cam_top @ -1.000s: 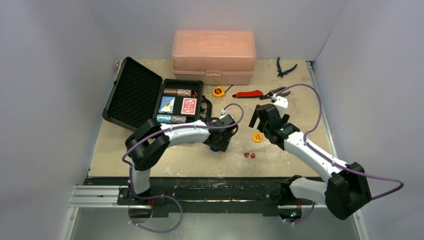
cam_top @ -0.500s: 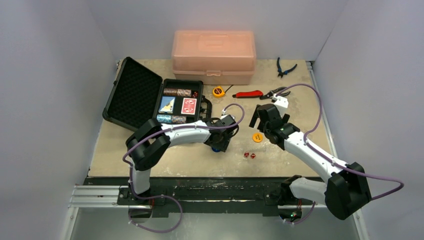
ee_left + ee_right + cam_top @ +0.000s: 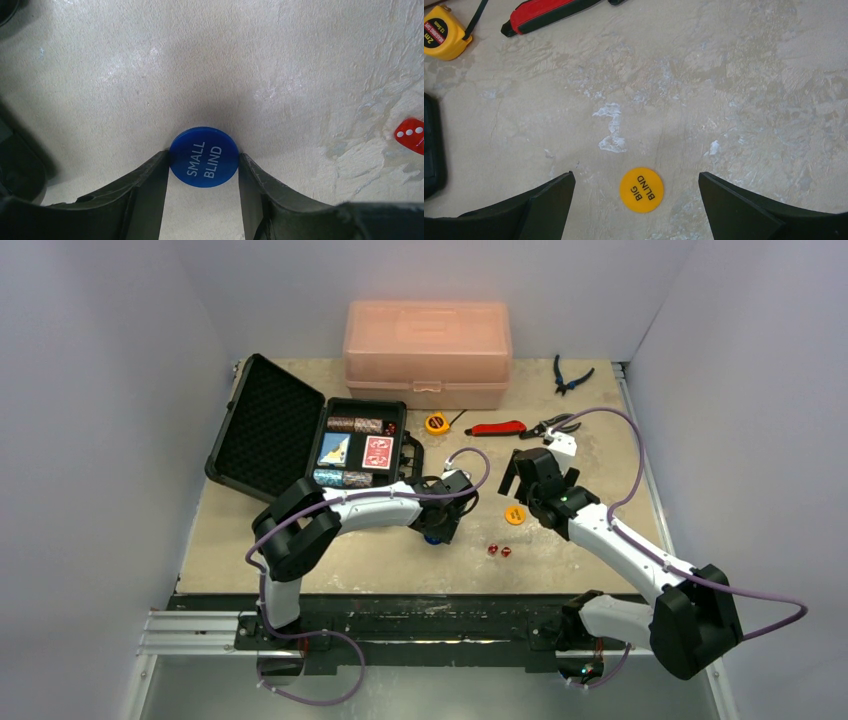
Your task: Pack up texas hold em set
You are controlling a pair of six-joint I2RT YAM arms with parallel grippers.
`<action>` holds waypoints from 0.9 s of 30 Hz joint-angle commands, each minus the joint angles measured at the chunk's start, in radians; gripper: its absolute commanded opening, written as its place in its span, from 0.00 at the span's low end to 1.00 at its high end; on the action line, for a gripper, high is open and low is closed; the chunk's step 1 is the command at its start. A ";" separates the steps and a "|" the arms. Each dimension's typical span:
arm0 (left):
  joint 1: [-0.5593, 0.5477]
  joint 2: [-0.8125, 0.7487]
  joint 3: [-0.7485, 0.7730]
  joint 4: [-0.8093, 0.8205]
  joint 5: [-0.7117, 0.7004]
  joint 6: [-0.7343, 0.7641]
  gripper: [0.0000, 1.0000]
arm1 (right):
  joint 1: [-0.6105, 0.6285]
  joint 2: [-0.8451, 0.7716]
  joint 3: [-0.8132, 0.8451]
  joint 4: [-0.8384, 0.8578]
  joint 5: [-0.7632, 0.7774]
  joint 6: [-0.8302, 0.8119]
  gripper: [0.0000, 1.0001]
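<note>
Blue disc [image 3: 203, 157] lies flat on table [image 3: 260, 60], near the open case [image 3: 365, 401]. Left gripper [image 3: 203, 154] pinches it, fingers touching both edges. Yellow disc [image 3: 641, 190] lies untouched between right gripper's [image 3: 636, 175] wide-open fingers. 2 red dice [image 3: 492, 550] close by.

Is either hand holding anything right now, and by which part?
The left hand pinches the blue SMALL BLIND disc by its opposite edges, flat on the table. The right hand is open, holding nothing.
</note>
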 commanded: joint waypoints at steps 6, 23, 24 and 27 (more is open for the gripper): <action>-0.010 0.032 -0.035 0.014 -0.013 -0.021 0.35 | -0.008 -0.014 -0.005 0.033 0.010 -0.010 0.99; -0.016 -0.011 -0.013 -0.015 -0.028 0.003 0.34 | -0.010 -0.015 0.002 0.031 0.004 -0.015 0.99; -0.017 -0.015 -0.012 -0.018 -0.028 0.005 0.34 | -0.012 -0.016 0.002 0.032 0.004 -0.015 0.99; -0.016 -0.029 -0.012 -0.021 -0.029 0.011 0.34 | -0.011 -0.017 0.003 0.032 -0.001 -0.015 0.99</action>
